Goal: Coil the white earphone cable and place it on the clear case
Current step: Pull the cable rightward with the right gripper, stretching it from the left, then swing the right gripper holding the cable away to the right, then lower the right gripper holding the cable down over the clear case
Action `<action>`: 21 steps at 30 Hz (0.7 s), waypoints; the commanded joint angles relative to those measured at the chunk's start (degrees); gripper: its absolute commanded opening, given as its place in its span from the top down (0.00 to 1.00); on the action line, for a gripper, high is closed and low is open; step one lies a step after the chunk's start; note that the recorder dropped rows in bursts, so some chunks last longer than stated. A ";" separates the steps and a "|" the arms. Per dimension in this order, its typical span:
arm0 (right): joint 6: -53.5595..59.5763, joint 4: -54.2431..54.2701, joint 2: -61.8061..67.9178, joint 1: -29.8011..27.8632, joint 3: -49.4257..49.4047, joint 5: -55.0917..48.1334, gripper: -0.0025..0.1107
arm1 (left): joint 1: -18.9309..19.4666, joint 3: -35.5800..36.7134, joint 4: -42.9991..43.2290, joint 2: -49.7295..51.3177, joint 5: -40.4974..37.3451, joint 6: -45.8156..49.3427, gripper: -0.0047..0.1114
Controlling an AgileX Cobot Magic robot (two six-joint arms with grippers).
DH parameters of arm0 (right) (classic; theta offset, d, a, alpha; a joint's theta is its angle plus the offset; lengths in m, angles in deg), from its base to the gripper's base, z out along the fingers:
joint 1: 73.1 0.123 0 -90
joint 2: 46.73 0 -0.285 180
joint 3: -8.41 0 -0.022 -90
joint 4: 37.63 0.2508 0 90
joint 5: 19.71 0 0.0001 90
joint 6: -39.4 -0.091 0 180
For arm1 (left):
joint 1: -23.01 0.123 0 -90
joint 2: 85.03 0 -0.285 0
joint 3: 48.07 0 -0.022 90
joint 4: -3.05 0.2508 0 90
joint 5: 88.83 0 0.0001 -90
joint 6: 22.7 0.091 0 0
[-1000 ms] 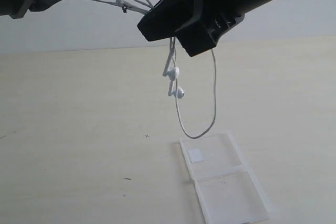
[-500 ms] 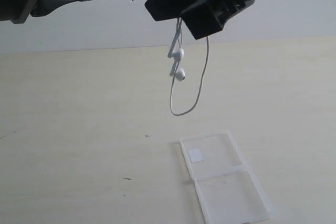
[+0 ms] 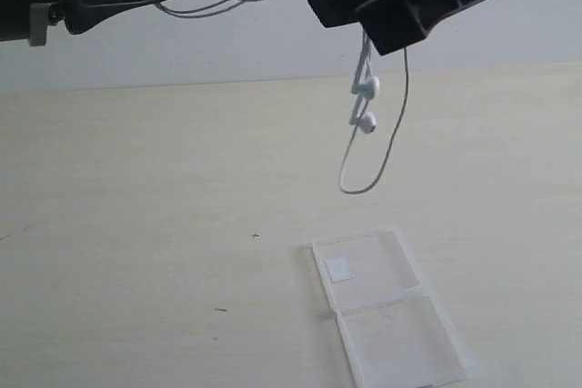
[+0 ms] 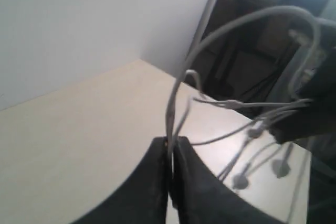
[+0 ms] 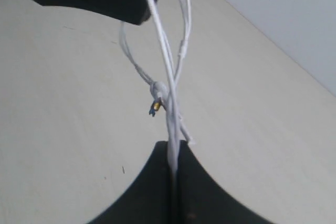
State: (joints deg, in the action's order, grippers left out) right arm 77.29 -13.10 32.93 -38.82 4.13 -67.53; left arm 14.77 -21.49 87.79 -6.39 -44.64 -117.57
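Observation:
The white earphone cable (image 3: 393, 138) hangs in the air between both grippers, high over the table. My right gripper (image 5: 173, 145) is shut on a bundle of its strands; two earbuds (image 3: 366, 104) and a loop dangle below it. The plug end (image 5: 155, 109) shows just beyond those jaws. My left gripper (image 4: 171, 141) is shut on other strands of the cable (image 4: 178, 93), which slack across to the right gripper (image 3: 382, 38). The clear case (image 3: 386, 311) lies open and flat on the table, lower right, with its white square sticker (image 3: 339, 269) in the far half. Nothing rests on it.
The pale wooden table (image 3: 136, 224) spreads under both arms, with a small dark mark (image 3: 221, 310) left of the case. A white wall (image 3: 227, 52) rises behind the table's far edge.
The right gripper has moved to the right and slightly up with the earbuds and loop, now hanging farther right above the case. The strands between the grippers have gone slacker.

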 commanded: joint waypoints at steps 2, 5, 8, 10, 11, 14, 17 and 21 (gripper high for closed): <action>-2.10 -2.63 2.59 -0.25 0.13 -0.29 0.98 | 0.26 0.06 2.21 -0.10 4.27 -0.61 0.65; -5.44 -5.97 3.33 -0.25 0.13 1.49 0.98 | 0.26 0.06 7.04 -0.10 3.71 -4.11 0.52; -17.73 -19.96 3.33 -0.25 0.13 2.28 0.98 | 0.26 0.06 9.11 -0.10 1.92 -6.29 0.49; -23.15 -27.26 3.33 -0.25 0.13 -1.07 0.98 | 0.26 0.06 9.63 -0.10 0.08 -6.29 0.49; -24.05 -28.08 3.33 -0.25 0.13 -3.68 0.98 | 0.26 0.06 10.68 -0.10 -1.55 -6.29 0.49; -25.63 -30.02 3.33 -0.25 0.13 -12.12 0.98 | 0.26 0.06 15.20 -0.10 -7.54 -8.21 0.49; -28.23 -33.73 3.33 -0.25 0.13 -18.66 0.98 | 0.26 0.62 15.20 -0.10 -11.41 -9.20 0.50; -32.46 -35.89 2.94 -0.25 -0.59 -22.14 0.98 | 0.26 2.92 15.20 -0.10 -16.95 -9.04 0.68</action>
State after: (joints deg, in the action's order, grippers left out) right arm 48.41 -47.08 36.25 -38.82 4.13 -88.15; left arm 14.77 -19.95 102.98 -6.39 -57.21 -126.14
